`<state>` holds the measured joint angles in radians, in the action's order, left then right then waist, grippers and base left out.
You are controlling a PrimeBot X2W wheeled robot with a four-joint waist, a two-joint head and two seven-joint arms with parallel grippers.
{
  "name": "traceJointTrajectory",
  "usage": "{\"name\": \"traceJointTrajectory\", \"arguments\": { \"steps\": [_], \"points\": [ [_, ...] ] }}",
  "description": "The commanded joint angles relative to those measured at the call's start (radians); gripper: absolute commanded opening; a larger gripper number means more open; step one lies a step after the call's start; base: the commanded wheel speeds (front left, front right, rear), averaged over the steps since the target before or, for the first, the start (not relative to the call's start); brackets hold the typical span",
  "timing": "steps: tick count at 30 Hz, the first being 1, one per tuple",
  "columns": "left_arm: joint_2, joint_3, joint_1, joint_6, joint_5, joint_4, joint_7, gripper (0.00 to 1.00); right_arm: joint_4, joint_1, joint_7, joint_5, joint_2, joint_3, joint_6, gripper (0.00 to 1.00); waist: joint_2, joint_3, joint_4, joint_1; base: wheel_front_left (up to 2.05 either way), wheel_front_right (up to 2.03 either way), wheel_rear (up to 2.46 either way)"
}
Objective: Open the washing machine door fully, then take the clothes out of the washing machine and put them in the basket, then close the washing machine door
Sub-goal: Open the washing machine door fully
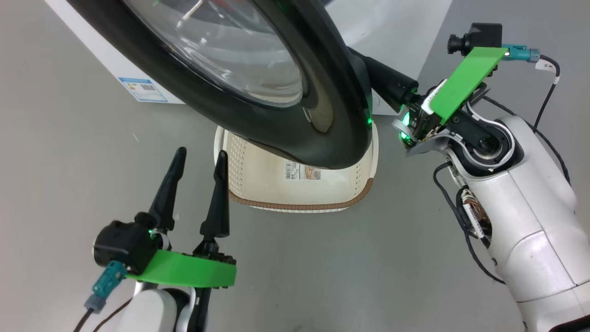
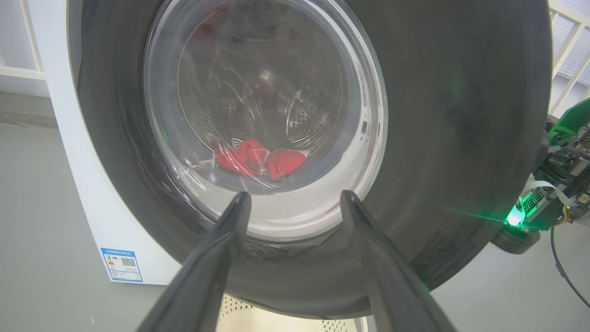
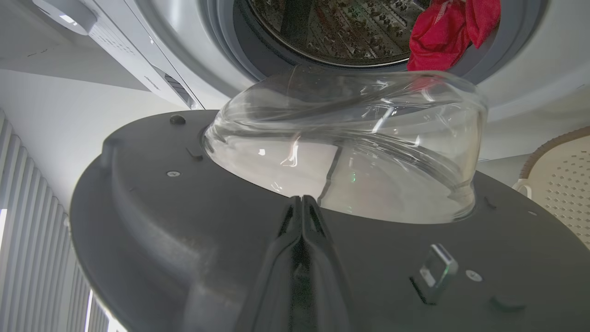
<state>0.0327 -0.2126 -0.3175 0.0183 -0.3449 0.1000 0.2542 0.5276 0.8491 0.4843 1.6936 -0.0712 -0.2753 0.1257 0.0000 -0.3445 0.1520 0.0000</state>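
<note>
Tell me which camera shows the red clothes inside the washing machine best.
The right wrist view: the bright red soft fabric clothes lie unobstructed at the mouth of the perforated steel drum. The left wrist view shows them smaller, through the round door's clear glass window, smeared by reflections.

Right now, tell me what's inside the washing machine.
Red clothes lie in the drum of the washing machine, near its front. The washing machine door covers part of the drum; anything more there is hidden.
</note>
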Motion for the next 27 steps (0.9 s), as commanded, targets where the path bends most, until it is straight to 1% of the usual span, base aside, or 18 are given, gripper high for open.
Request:
{"name": "traceJointTrajectory", "arguments": {
  "steps": [1, 10, 18, 27],
  "points": [
    [0.018, 0.031, -0.012, 0.006, -0.008, -0.024, 0.008, 1.0, -0.043, 0.006, 0.005, 0.006, 0.01, -0.024, 0.005, 0.0, 0.0, 0.004, 0.007, 0.0, 0.0, 0.0, 0.0],
    [0.018, 0.029, -0.003, 0.012, -0.017, -0.025, 0.008, 1.0, -0.077, -0.047, -0.005, 0.027, -0.021, -0.055, 0.005, 0.0, 0.0, 0.034, 0.043, 0.0, 0.0, 0.0, 0.0],
    [0.018, 0.04, 0.022, 0.015, -0.025, -0.025, 0.008, 1.0, -0.104, -0.124, -0.029, 0.081, -0.052, -0.096, 0.005, 0.0, 0.0, 0.081, 0.103, 0.0, 0.0, 0.0, 0.0],
    [0.018, 0.04, 0.043, 0.02, -0.035, -0.024, 0.008, 1.0, -0.145, -0.17, -0.059, 0.137, -0.091, -0.172, 0.005, 0.0, 0.0, 0.121, 0.162, 0.0, 0.0, 0.0, 0.0]
  ]
}}
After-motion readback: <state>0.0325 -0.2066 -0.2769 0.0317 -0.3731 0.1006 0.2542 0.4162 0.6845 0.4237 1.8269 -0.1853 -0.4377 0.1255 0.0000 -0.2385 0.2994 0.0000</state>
